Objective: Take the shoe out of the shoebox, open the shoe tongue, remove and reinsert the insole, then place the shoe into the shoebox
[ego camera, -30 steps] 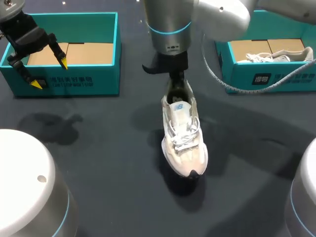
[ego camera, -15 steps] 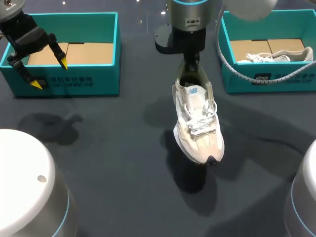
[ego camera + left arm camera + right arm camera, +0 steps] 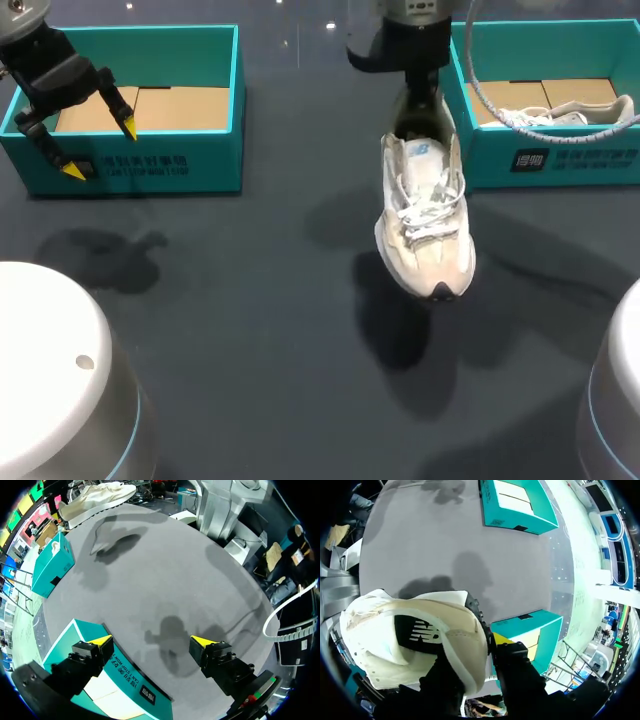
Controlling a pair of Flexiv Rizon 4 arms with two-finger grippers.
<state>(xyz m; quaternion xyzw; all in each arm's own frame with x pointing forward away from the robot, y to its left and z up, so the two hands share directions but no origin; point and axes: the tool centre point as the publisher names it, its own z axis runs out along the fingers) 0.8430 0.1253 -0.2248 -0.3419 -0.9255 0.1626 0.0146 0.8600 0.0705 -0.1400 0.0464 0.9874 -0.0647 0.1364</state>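
Head view: my right gripper (image 3: 420,112) has its fingers clamped on the sneaker (image 3: 425,215), which hangs upper centre beside the right shoebox (image 3: 560,160). I judge this is the final placing; next it must clear the wall.
Left wrist view: the left gripper (image 3: 151,641) has its fingers spread and empty.
Right wrist view: the sneaker's heel collar is pinched.

The heel of the shoe (image 3: 380,647) hides one fingertip of the right pincer (image 3: 487,642).
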